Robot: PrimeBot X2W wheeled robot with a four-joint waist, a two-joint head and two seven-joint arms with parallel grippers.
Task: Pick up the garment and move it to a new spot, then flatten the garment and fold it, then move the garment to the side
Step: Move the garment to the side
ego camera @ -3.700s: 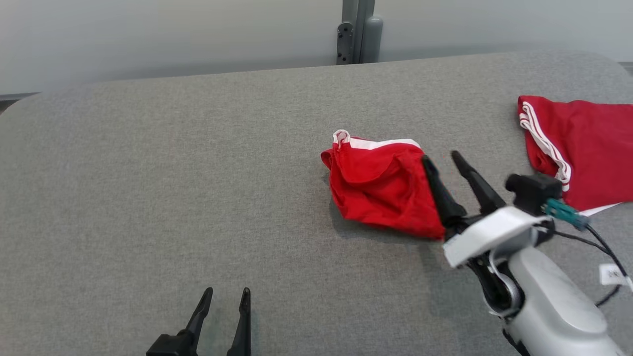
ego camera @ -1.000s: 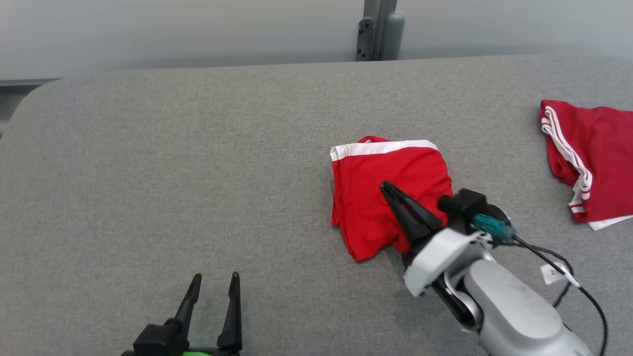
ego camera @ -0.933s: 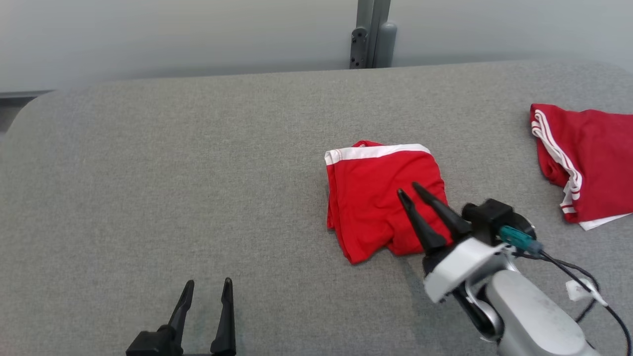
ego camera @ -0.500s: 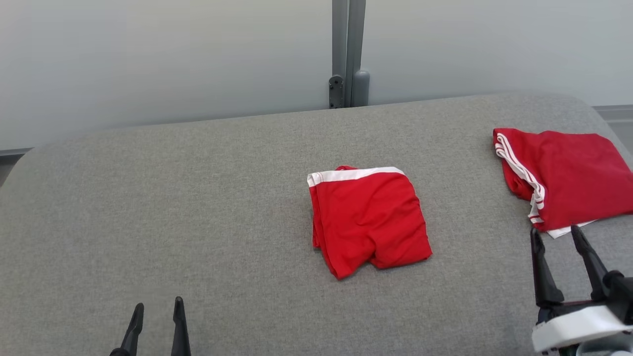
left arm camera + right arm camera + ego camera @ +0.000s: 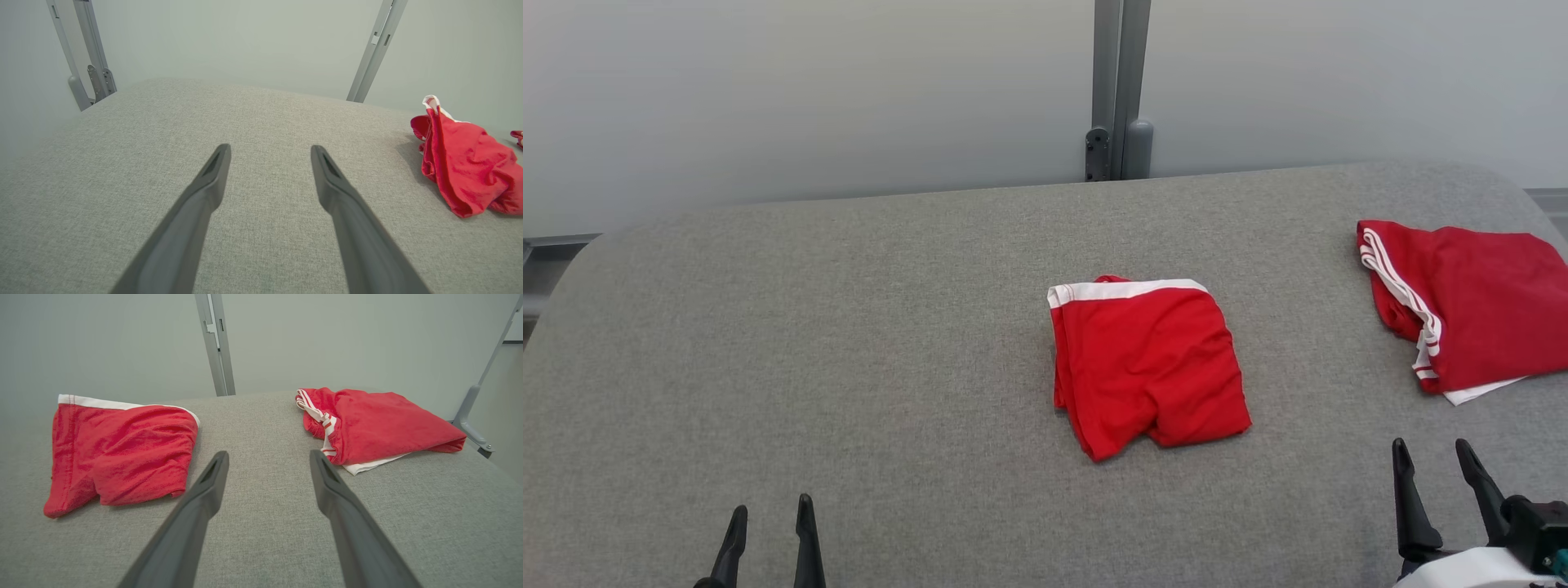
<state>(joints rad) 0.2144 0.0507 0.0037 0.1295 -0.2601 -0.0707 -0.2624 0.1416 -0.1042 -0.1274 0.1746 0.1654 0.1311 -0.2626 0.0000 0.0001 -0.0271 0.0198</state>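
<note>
The garment is a pair of red shorts with a white waistband, folded into a compact bundle near the middle of the grey padded table. It also lies at the right edge of the left wrist view, garment, and at the left of the right wrist view, garment. My right gripper stands open at the lower right, well clear of the garment, with nothing between its fingers. At the lower left, my left gripper is open and empty too. Each wrist view looks along its own parted fingers: left gripper, right gripper.
A second red garment with white stripes lies folded at the table's far right edge, also ahead and right of my right gripper as the striped garment. A grey metal post stands behind the table against a pale wall.
My right gripper drew back from the folded garment to the lower right. The head camera tilted up, so the whole picture shifted. The garment stays where it was left.
</note>
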